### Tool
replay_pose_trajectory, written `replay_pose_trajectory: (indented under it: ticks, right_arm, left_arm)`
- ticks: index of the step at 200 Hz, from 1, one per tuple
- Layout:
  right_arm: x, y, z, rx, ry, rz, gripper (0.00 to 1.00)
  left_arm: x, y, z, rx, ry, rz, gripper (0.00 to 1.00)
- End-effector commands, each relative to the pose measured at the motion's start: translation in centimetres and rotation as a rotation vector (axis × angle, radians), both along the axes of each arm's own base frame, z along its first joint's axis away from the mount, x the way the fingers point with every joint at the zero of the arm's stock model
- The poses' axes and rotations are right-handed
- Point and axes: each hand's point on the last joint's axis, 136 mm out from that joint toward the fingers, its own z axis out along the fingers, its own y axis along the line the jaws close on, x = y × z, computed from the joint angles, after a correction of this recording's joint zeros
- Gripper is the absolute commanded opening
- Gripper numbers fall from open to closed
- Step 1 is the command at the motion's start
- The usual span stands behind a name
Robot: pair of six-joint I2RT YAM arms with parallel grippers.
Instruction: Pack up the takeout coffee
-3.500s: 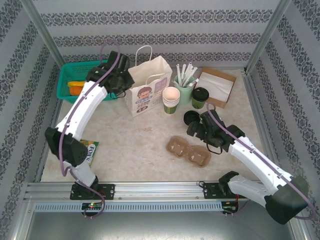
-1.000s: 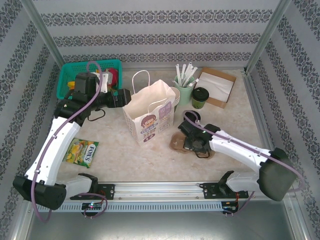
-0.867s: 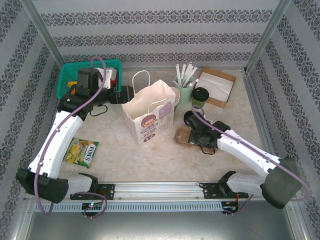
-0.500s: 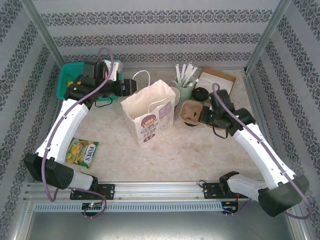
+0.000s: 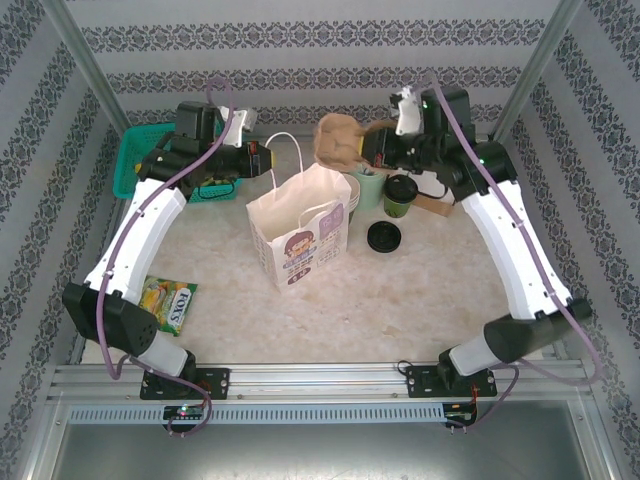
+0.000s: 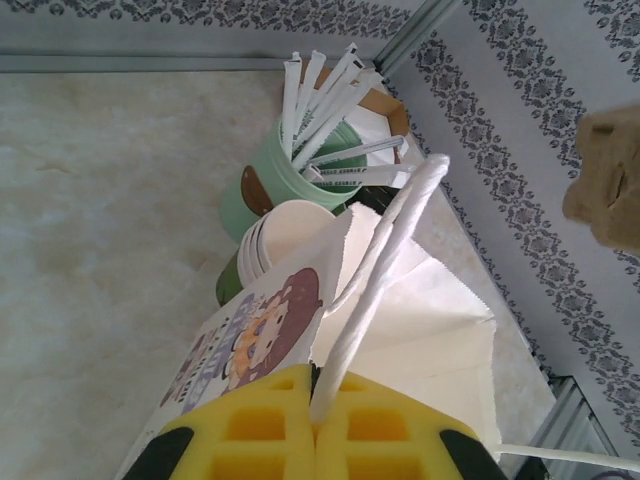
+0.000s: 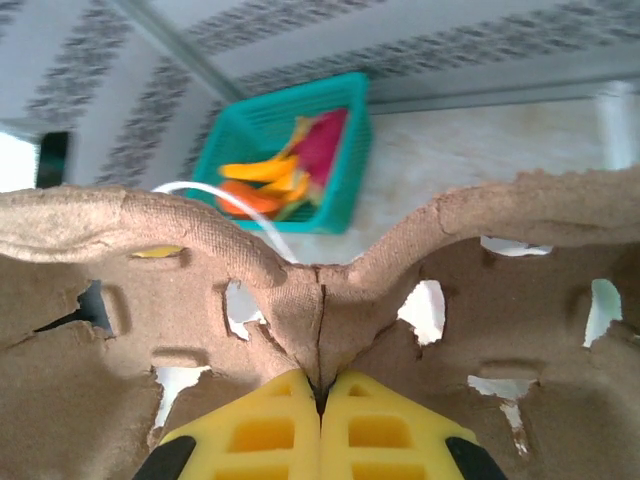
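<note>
Yellow fingers (image 6: 250,435) of the left gripper (image 6: 317,390) are pressed together on the white handle (image 6: 385,250) of the paper bag (image 6: 420,330), pinching it thin between them. The bag hangs open just below this gripper, its printed face turned to the near side. Just past the bag's mouth stand a stack of cups (image 6: 290,225) without lids and a pale green holder (image 6: 285,170) full of wrapped straws (image 6: 330,90).

The right gripper (image 7: 320,392) is also clamped, biting the middle ridge of a brown cardboard cup tray (image 7: 130,300). From above, the tray (image 5: 338,140) is in the air, out in front of the right gripper (image 5: 385,148) and over the far edge of the bag (image 5: 298,225). Beyond the tray, in the wrist view, sits a green basket (image 7: 345,150) with bright fruit and vegetables inside.

The takeout coffee (image 5: 401,195) stands upright on the table under the right gripper, untouched by either arm, just beside the straw holder. A loose black lid (image 5: 385,237) lies nearer the arm bases. Well back from the left gripper, by that arm's base, lies a snack packet (image 5: 168,303).
</note>
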Motion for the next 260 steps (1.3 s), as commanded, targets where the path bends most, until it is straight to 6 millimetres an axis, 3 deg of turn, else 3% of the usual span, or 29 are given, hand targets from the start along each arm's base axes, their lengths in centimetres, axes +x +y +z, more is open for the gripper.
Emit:
replay_pose_trajectory:
  ticks: [1,27,59,167,227,260]
  right_arm:
    - [-1.4,4.5,1.7,0.113,0.016,0.241,0.0]
    - [-2.3,7.5,1.7,0.184,0.092,0.377,0.0]
    - [-2.9,8.9,0.6,0.217,0.19,0.443,0.0]
    - [-2.5,8.8,-5.0,0.202,0.378,0.438,0.0]
    - [-3.3,7.6,-8.0,0.141,0.453,0.376,0.0]
    - [-5.1,6.8,-9.1,0.072,0.496,0.32,0.0]
  left_arm:
    - [-0.3,-0.5,0.6,-0.031,0.027,-0.035,0.0]
    - [-0.3,-0.4,0.5,-0.024,0.027,-0.033,0.0]
    - [-0.2,-0.1,0.3,-0.012,0.029,-0.02,0.0]
    - [-0.1,0.1,0.3,-0.009,0.039,0.002,0.0]
    - [0.5,0.6,0.1,-0.008,0.047,0.053,0.0]
    - [-0.9,-0.1,0.8,-0.048,0.076,0.003,0.0]
